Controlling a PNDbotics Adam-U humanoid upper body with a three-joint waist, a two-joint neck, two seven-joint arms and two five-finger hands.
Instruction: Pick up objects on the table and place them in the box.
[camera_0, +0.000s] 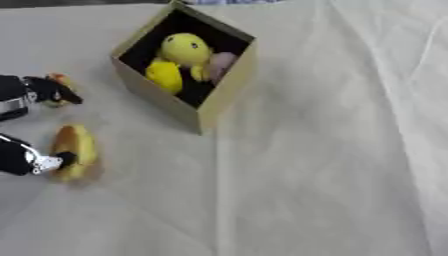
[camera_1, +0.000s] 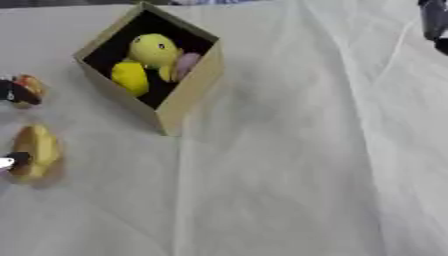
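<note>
A tan cardboard box (camera_0: 214, 100) with a dark inside sits turned cornerwise on the cloth-covered counter (camera_0: 332, 165). In it lie a yellow plush toy (camera_0: 179, 57) and a pale pink thing (camera_0: 222, 62) beside it. Left of the box an orange-yellow bread-like object (camera_0: 77, 150) lies on the counter, and a small orange object (camera_0: 59, 82) sits farther back

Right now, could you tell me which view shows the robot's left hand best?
The left eye view: the left hand shows there with its black fingers open above the two orange things on the table. The right eye view catches only its fingertips at the left edge.
</note>
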